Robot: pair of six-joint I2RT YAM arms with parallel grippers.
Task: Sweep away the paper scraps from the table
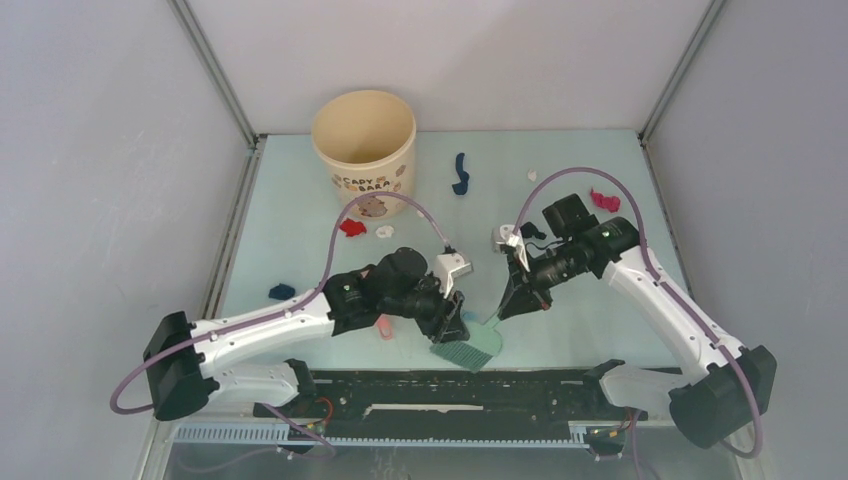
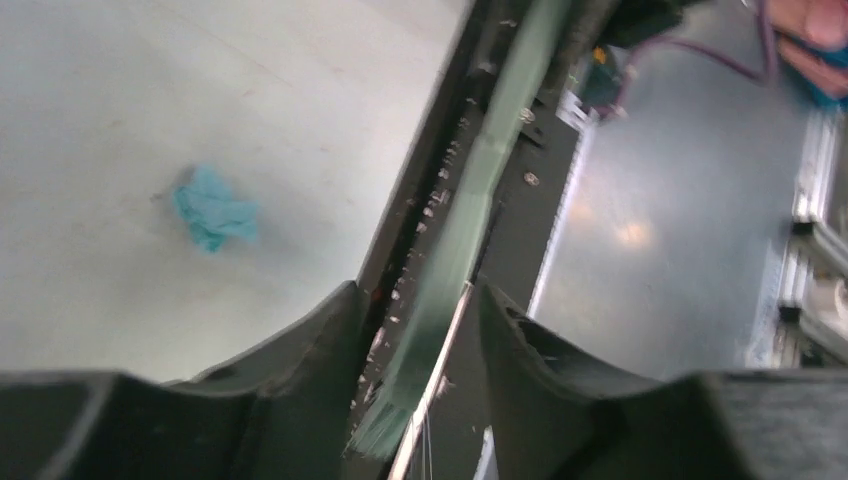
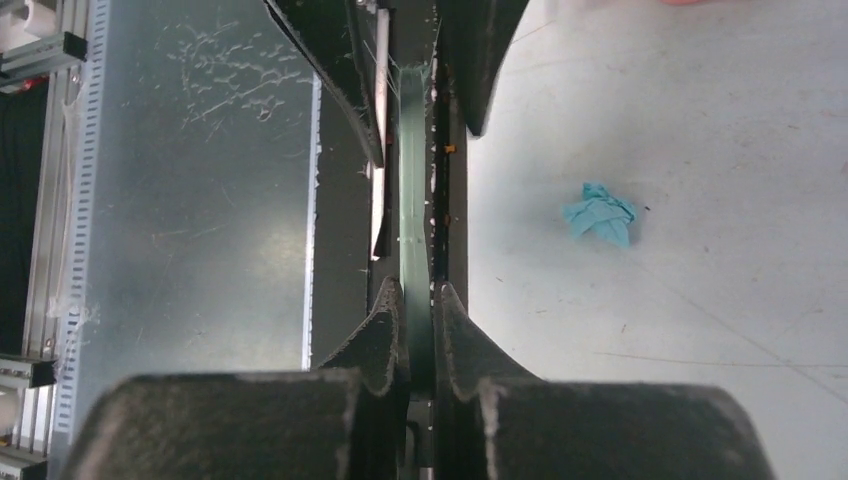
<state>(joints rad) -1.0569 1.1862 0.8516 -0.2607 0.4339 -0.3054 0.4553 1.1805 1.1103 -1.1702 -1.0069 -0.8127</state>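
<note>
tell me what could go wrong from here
1. The right gripper clamps the hand brush while the open fingers of the left gripper straddle it: a mistimed handover could drop it.
2. The teal scrap lies close to the near rail; a stroke might flick it off the table.

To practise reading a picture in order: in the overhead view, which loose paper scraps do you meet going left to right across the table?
Dark blue scrap → red scrap → white scrap → long navy scrap → tiny white scrap → magenta scrap.
</note>
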